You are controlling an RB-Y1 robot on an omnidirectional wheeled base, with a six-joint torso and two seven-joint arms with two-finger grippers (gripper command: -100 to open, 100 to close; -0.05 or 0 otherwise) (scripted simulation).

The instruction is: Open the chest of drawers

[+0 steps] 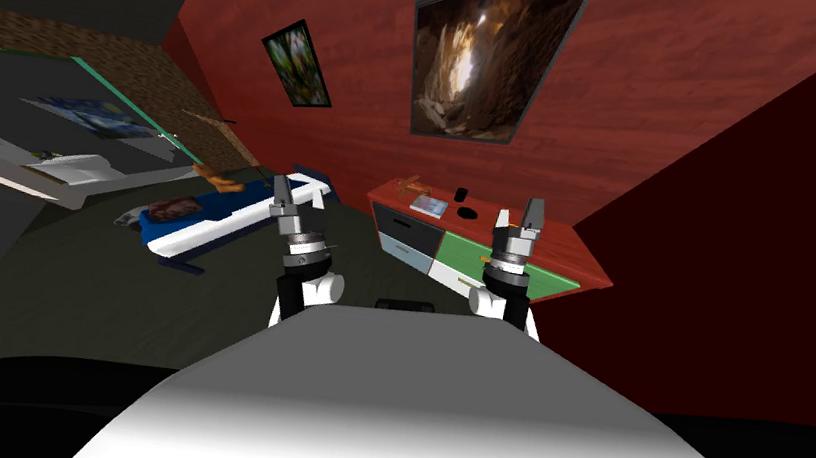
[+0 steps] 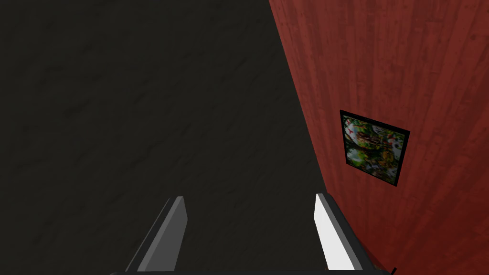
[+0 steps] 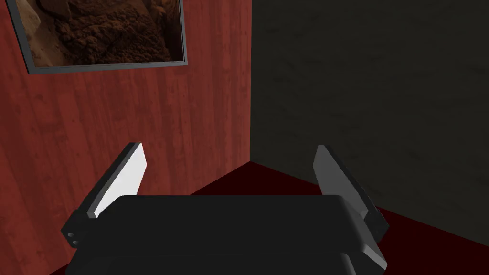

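Observation:
The chest of drawers [image 1: 478, 252] stands low against the red wall, ahead and a little to the right. It has a red top and drawer fronts in dark grey, pale blue, white and green, all flush. A book [image 1: 429, 206] and small dark items lie on its top. My right gripper [image 1: 518, 215] is raised in front of the chest, well short of it, fingers pointing up. Its fingers [image 3: 125, 174] stand open with nothing between them. My left gripper [image 1: 283, 192] is raised to the left of the chest, and its fingers [image 2: 334, 234] are open and empty too.
A blue and white bed [image 1: 226, 214] lies to the left of the chest. A desk [image 1: 26, 134] with papers is at the far left. A small dark part of my own body shows against the dark floor just ahead. The right-hand wall [image 1: 773, 276] is close.

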